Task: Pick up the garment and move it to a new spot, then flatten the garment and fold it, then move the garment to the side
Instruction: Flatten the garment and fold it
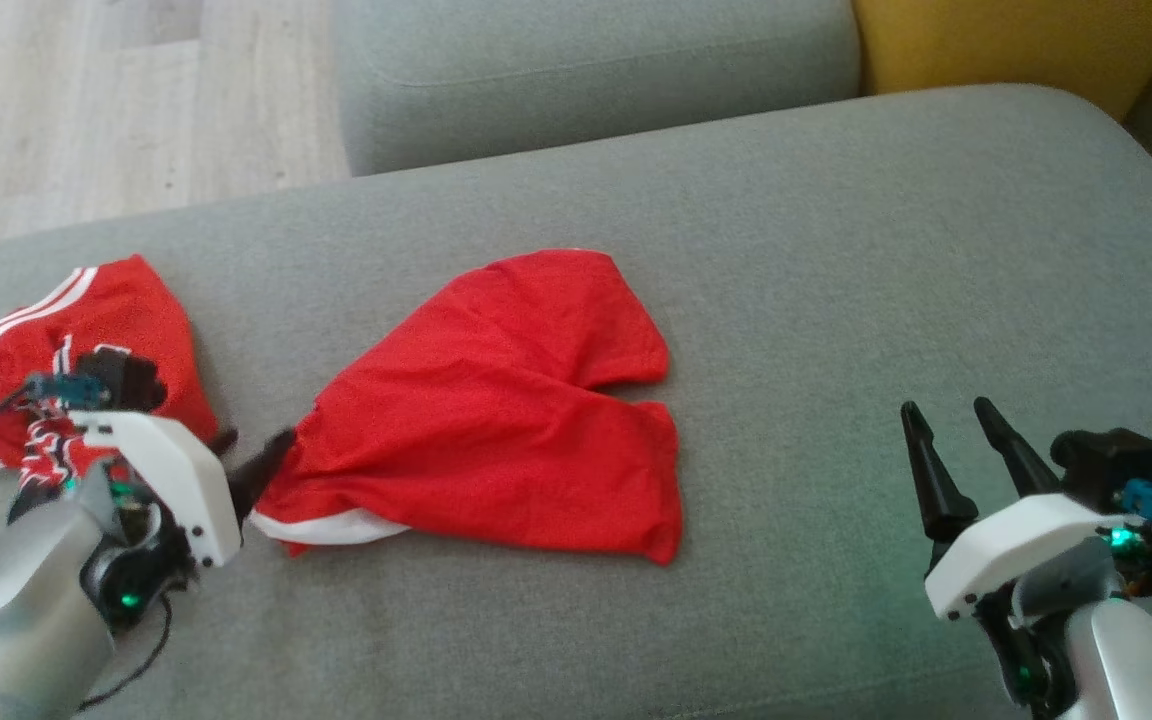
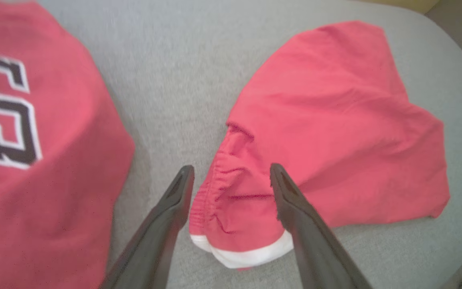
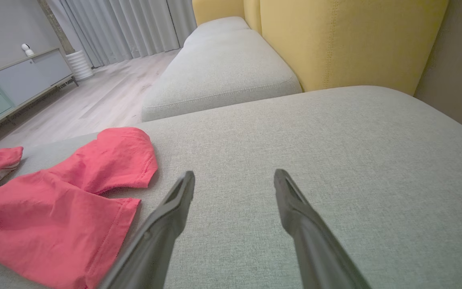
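Observation:
The garment [image 1: 496,400] is a pair of red shorts with a white waistband edge, lying rumpled in the middle of the grey sofa cushion [image 1: 836,250]. My left gripper [image 1: 254,445] stands open at the shorts' bunched waistband end. In the left wrist view the gathered waistband [image 2: 231,196] lies between the spread fingers of my left gripper [image 2: 232,168], not pinched. My right gripper [image 1: 946,408] is open over bare cushion well to the right of the shorts. In the right wrist view the garment [image 3: 54,200] lies left of my right gripper [image 3: 235,173].
A second red item, a jersey [image 1: 86,330] with white stripes and black lettering [image 2: 6,112], lies at the cushion's left end beside my left arm. A further grey cushion [image 1: 586,70] and a yellow backrest [image 3: 347,40] lie beyond. Wooden floor [image 1: 86,100] is at the far left.

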